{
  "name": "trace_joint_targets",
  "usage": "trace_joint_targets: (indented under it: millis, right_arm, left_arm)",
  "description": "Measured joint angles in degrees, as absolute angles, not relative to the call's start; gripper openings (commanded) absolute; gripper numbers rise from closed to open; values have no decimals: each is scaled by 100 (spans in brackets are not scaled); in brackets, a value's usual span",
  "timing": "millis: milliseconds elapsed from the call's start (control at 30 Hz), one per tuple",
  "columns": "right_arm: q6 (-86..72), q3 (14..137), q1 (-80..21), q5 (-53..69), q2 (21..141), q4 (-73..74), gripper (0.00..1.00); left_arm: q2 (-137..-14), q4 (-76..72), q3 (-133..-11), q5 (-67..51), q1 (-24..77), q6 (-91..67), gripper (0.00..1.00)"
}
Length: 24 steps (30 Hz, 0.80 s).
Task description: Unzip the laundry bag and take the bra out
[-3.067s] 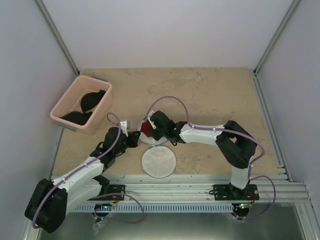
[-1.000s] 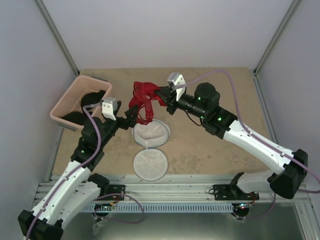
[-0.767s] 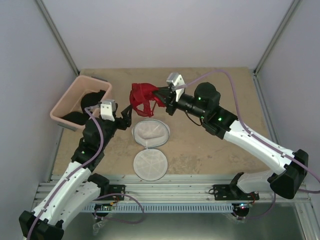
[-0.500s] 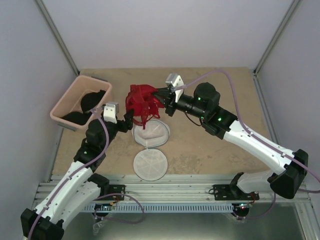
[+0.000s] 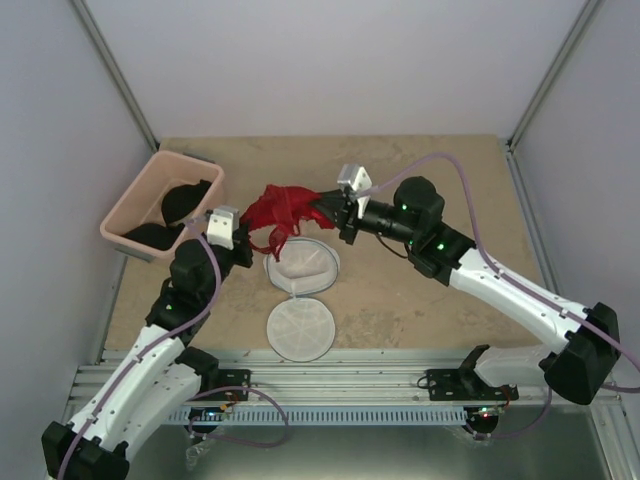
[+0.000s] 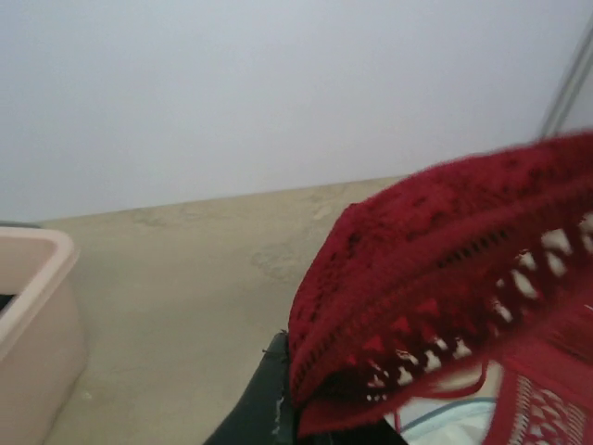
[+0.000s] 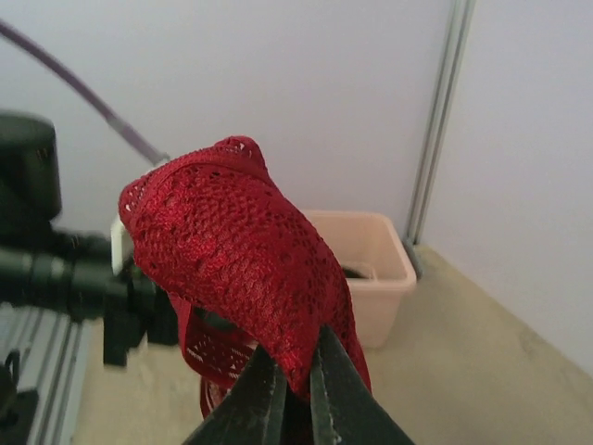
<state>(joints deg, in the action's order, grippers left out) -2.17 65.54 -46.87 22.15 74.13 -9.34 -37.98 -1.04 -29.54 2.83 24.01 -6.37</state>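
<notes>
The right tool (image 7: 296, 357) is clamped on a fold of the bra (image 5: 282, 212), holding it above the open laundry bag (image 5: 300, 265) so it hangs free of the mesh. The bag's lid (image 5: 298, 330) lies flat on the tabletop (image 5: 430, 180). The left tool (image 5: 247, 248) grips the dangling end. The pink bin (image 5: 200, 232) crowds that arm.
</notes>
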Motion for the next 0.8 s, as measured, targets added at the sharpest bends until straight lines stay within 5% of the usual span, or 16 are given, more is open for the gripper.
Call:
trace_joint_targets:
  millis: [67,200,267,800]
  right_arm:
    - [-121,6080,-4504,2425,7306,-1186,15]
    - [16,5472,-4265,2646,7487,-1415,50]
    - [56,5459,-4257,2637,7756,-1409,60]
    - [-261,6416,-5052,1846,8807,-635,71]
  left_arm:
    - [-3771,19,-2956,471,2383,-454,0]
    - [-3824,292,-3175,854,2353,375,0]
    - [-3920,370,-3465,1031,2351,867,0]
    - [-4980,1476,-5177,2471,2346,2309,0]
